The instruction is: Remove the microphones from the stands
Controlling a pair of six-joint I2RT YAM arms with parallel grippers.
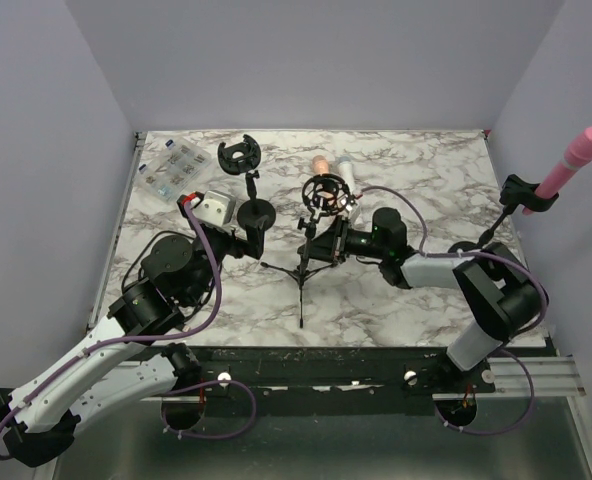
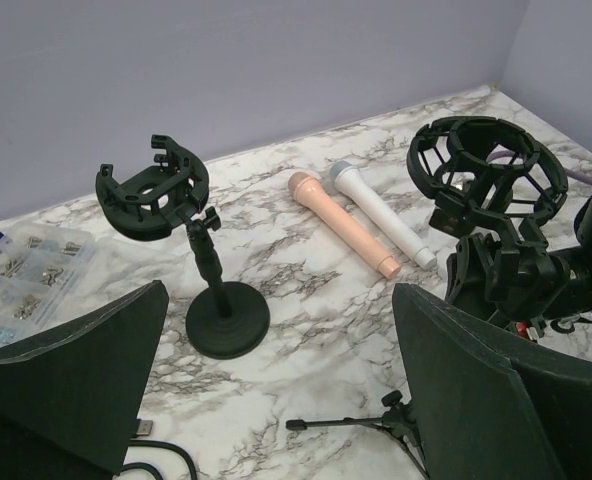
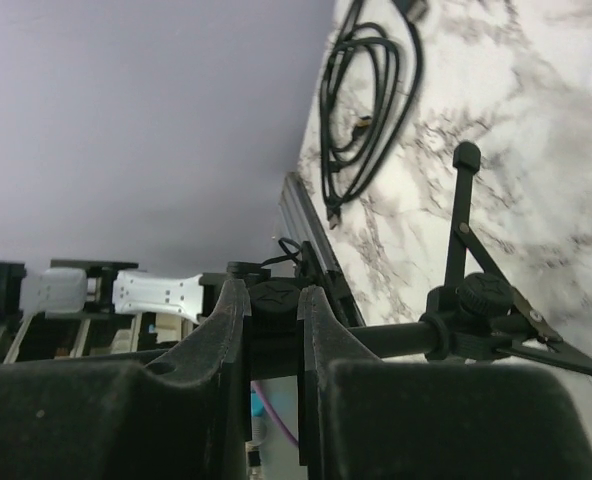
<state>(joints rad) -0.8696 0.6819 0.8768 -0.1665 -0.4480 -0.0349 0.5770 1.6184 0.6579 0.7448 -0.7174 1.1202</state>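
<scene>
Nearest, the left gripper: two broad, matte black fingers spread wide above the marble table, nothing between them, touching nothing. Right gripper: dark, grainy pads pinched hard around the black tube of the tripod stand, just at a knurled collar, with the thin legs splayed on the grey-veined white stone. Its own wrist view shows that clamp closely, plus a coiled black cable near the table edge. From overhead the grip is only a dark knot at the pole. On top of the tripod is a round, cage-like shock mount in black plastic with elastic cords; I cannot tell whether anything sits inside it. Left of it is a round-base stand: heavy disc foot, short stem, open C-shaped cradle tilted on top. Beyond, a peach microphone and a white microphone lie side by side on the stone, slim, smooth and tapered; the left wrist view shows them best. Far left is a clear parts box of small hardware. Seen only from overhead, at the far right edge: a pink microphone, slanting up and out, held in a black clip stand, well apart from both grippers.
</scene>
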